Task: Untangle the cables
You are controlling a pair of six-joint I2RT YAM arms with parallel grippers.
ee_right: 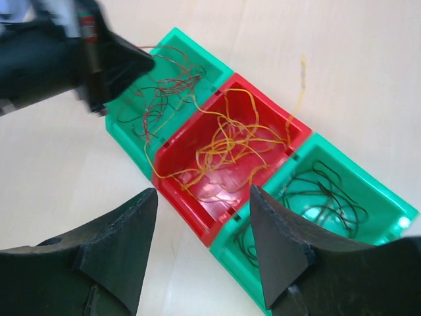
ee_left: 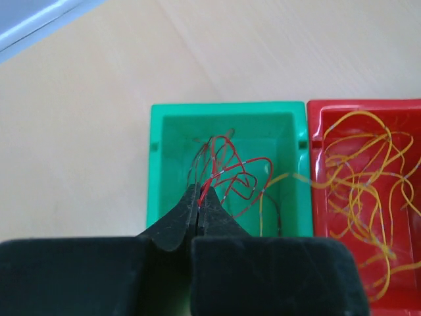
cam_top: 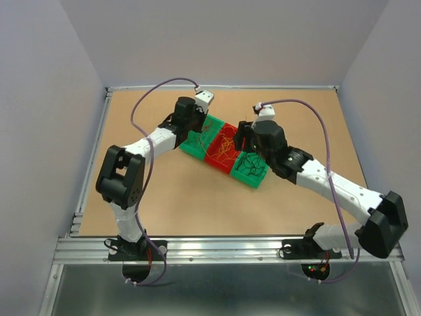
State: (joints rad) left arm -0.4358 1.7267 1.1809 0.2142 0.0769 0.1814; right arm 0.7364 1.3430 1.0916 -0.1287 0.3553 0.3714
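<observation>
Evidently sorting by colour. Left gripper (ee_left: 199, 197) pinched tight on red strands (ee_left: 230, 174) over the green bin (ee_right: 126, 139), ten o'clock of the red bin (ee_right: 270, 102), likely to keep them separate. Right gripper (ee_right: 202, 191) spread wide, holding nothing, above yellow strands (ee_right: 230, 141); black strands (ee_right: 329, 191) at four o'clock.

Bright, even overhead light leaves only faint shadows on the counter (cam_top: 197, 204), a pale glare glints off the floor of the red bin (ee_right: 186, 209), and both wrist views are soft, their near jaws blurred.
</observation>
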